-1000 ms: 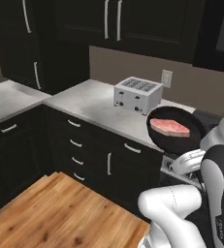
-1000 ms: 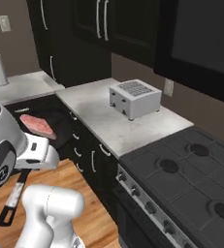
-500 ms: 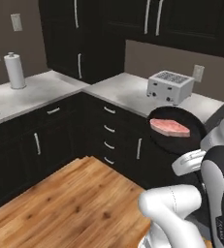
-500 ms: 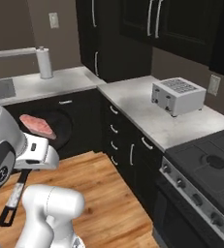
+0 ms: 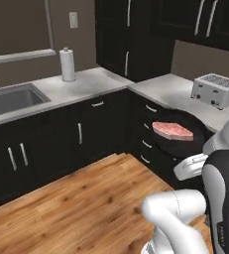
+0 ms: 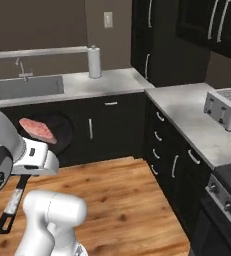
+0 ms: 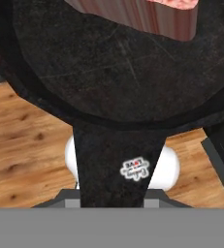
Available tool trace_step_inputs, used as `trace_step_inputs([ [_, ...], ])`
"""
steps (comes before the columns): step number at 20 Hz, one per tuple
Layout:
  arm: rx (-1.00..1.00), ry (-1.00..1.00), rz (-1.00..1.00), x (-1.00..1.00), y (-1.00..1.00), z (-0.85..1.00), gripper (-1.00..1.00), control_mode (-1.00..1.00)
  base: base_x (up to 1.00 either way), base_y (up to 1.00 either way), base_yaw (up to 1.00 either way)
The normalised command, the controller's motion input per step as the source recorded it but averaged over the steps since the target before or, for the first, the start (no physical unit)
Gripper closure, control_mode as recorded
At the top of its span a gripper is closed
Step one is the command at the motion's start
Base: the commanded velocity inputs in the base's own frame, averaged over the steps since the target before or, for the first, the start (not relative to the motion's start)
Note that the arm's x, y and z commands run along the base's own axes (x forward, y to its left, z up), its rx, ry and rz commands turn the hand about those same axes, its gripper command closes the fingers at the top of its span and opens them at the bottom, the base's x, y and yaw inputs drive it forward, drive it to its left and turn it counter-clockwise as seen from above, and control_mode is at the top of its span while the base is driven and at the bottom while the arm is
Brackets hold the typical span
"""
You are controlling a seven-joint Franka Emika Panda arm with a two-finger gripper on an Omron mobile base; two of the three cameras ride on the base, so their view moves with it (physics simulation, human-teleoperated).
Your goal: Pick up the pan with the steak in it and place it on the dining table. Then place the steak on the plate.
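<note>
- Black and round, the pan (image 5: pixel 178 141) rides in the air in front of the arm, level, above the wooden floor (image 5: pixel 81 208) and beside the dark cabinets (image 5: pixel 86 139).
- Its inside is matte, with fine pale scratches across it in the hand view, and a low rim runs all round.
- The steak (image 5: pixel 172 130) lies flat in the pan, a pink-red oblong slab with a paler edge; from the hand camera its cut side looks streaked red-brown.
- The steak's long axis runs across the pan, side to side in the left base view.
- The handle (image 7: pixel 118 164) is a flat black strip that widens into the pan and carries a small white label; in the right base view it slants down and back under the arm, ending in a black tip.
- The gripper (image 7: pixel 113 196) is closed narrow on that handle, holding the pan up.
- Compared with 1 second ago, both base views have swung: the toaster (image 5: pixel 216 90) sat mid-frame then, now it sits far right on the pale speckled counter (image 5: pixel 175 92).
- Also in sight are a steel sink (image 5: pixel 12 99) and an upright white paper-towel roll (image 5: pixel 67 64).
- Pan and steak hold the same spot relative to the arm.
</note>
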Motion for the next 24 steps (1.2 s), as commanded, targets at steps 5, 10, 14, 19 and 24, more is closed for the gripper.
trace_step_inputs([
  [5,0.0,0.0,0.0,0.0,0.0,0.0,1.0,1.0,-0.02,0.08,0.49],
  [10,0.0,0.0,0.0,0.0,0.0,0.0,1.0,1.0,0.0,0.01,0.5],
  [14,0.0,0.0,0.0,0.0,0.0,0.0,1.0,1.0,0.0,0.0,0.5],
  [19,0.0,0.0,0.0,0.0,0.0,0.0,1.0,1.0,0.0,0.0,0.5],
  [24,0.0,0.0,0.0,0.0,0.0,0.0,1.0,1.0,0.0,0.0,0.5],
])
